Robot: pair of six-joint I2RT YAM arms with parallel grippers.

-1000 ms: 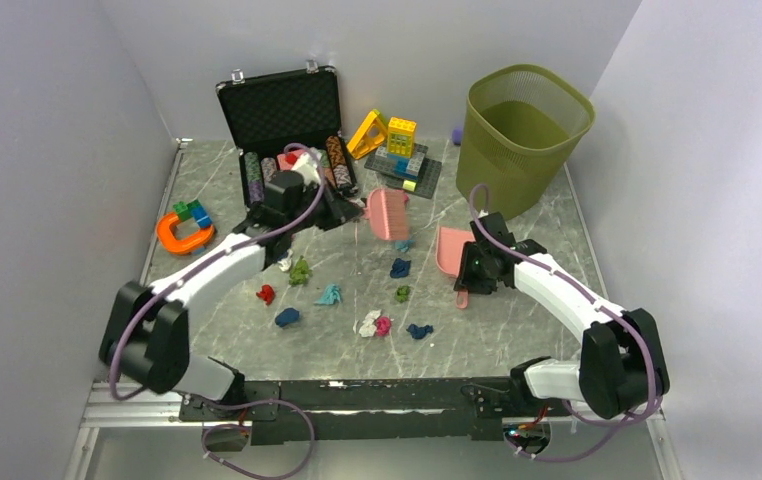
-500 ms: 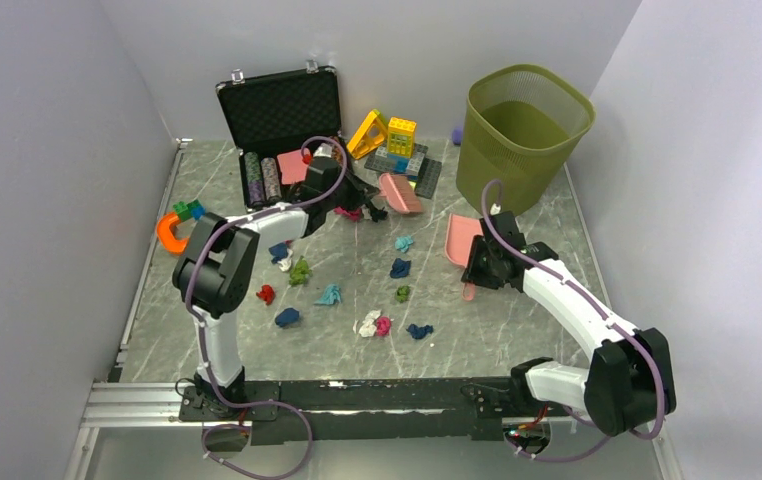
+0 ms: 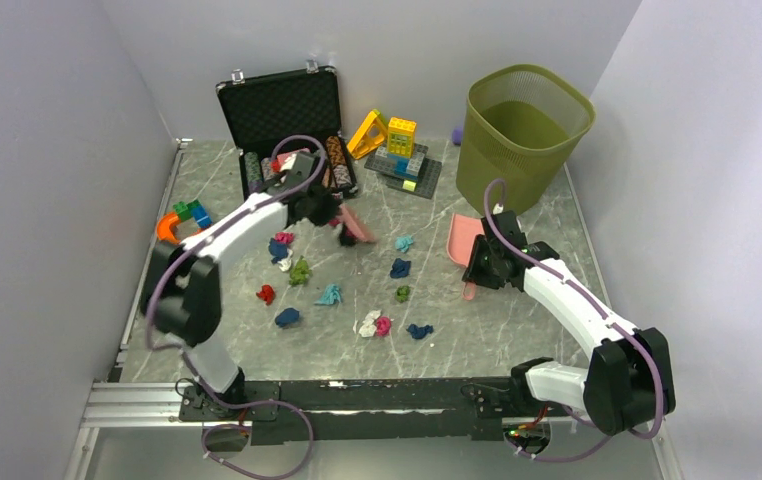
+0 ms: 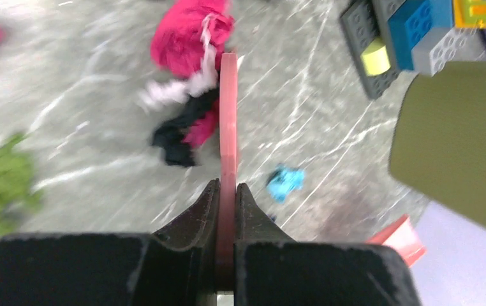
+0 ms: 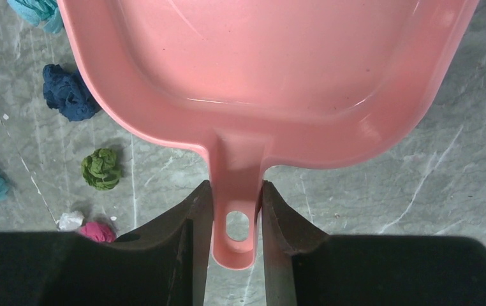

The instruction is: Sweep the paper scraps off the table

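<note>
The paper scraps lie spread over the middle of the table (image 3: 517, 330): pink (image 3: 283, 238), dark blue (image 3: 278, 250), green (image 3: 300, 271), red (image 3: 266, 294), teal (image 3: 329, 294) and several more nearer the front. My left gripper (image 3: 325, 207) is shut on a flat pink brush (image 3: 355, 228). In the left wrist view the brush (image 4: 228, 115) stands edge-on against pink (image 4: 189, 35), white (image 4: 164, 95) and black (image 4: 180, 137) wads. My right gripper (image 3: 475, 272) is shut on the handle of a pink dustpan (image 3: 460, 238), which also shows in the right wrist view (image 5: 272, 64).
An olive waste bin (image 3: 522, 130) stands at the back right. An open black case (image 3: 282, 110) with poker chips and a pile of building blocks (image 3: 402, 150) are at the back. An orange arch with blocks (image 3: 179, 232) lies at the left wall.
My left arm has swung the brush from near the blocks to the left and nearer, onto the scraps. The right gripper with the dustpan has stayed put over the last half second.
</note>
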